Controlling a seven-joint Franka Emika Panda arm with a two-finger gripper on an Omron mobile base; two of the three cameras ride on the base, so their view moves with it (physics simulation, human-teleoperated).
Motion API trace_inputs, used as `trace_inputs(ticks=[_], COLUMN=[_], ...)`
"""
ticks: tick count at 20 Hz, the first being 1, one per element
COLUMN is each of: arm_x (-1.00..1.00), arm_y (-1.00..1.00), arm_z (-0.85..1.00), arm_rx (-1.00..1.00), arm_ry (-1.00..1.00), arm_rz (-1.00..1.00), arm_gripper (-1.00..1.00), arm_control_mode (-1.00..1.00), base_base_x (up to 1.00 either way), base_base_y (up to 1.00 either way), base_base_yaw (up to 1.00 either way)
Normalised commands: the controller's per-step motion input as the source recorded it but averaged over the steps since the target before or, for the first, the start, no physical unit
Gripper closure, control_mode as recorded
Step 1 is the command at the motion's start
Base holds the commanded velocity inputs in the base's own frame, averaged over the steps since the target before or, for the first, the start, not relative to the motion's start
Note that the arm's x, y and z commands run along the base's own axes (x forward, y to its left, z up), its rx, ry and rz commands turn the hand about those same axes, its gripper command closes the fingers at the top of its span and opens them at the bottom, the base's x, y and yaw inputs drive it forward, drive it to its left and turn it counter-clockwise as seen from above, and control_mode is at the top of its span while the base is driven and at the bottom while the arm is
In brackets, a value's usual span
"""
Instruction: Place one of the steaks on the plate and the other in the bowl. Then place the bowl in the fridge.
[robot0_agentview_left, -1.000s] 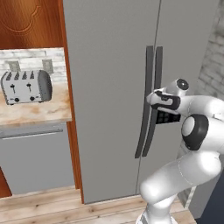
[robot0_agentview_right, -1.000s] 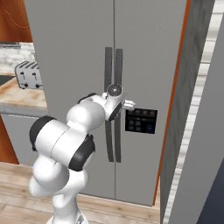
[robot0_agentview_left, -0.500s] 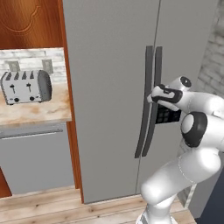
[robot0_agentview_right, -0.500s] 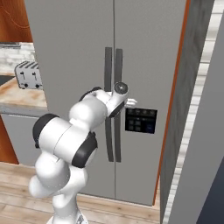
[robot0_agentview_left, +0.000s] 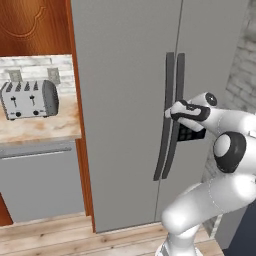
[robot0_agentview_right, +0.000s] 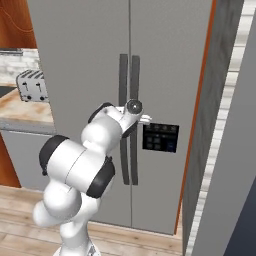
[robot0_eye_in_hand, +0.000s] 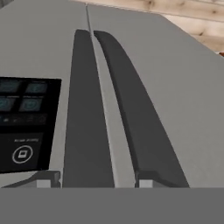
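In the left base view we are facing the fridge (robot0_agentview_left: 130, 100), both doors closed, and the arm is reaching in from the lower right with the forearm level and the gripper (robot0_agentview_left: 172, 111) pressed up against the two black handles (robot0_agentview_left: 172, 115) at about mid-height; we judge the step in hand to be the opening of a fridge door, so that the bowl can go in later. From here we cannot tell how wide the claw is standing. A toaster (robot0_agentview_left: 29, 99) is sitting on the counter (robot0_agentview_left: 45, 131) near its back edge, to the left of the fridge. In the right base view the arm is rising from the lower left, elbow bent high, the wrist hiding the gripper at the handles, just left of the dark control panel (robot0_agentview_right: 160, 137) on the right-hand door. In the hand view the two fingertips (robot0_eye_in_hand: 48, 178) are straddling the handle nearest the panel (robot0_eye_in_hand: 85, 113), one tip on each side; the claw is at a middling width, and we cannot tell whether it is already pinching. Next, we judge, the move is calling for a firm squeeze and an outward pull along the door's swing.
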Motion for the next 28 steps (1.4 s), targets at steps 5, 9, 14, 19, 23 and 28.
trace_inputs(ticks=[5,9,14,19,23,28], arm_x=[0.01,-0.04,-0.48,-0.73,-0.67,-0.48], arm_y=[0.03,-0.13,-0.28,-0.25,-0.28,-0.36], arm_z=[0.00,0.00,0.02,0.01,0.00,0.00], arm_rx=[0.00,0.00,-0.06,-0.07,-0.11,-0.20], arm_ry=[-0.10,-0.01,0.00,0.00,0.00,0.03], arm_rz=[0.11,0.08,0.01,0.01,0.00,0.00], arm_gripper=[1.00,1.00,1.00,1.00,1.00,1.00], arm_control_mode=[-1.00,-1.00,-1.00,-1.00,-1.00,-1.00], base_base_x=[0.00,0.00,0.00,0.00,0.00,0.00], base_base_y=[0.00,0.00,0.00,0.00,0.00,0.00], base_base_yaw=[0.00,0.00,0.00,0.00,0.00,0.00])
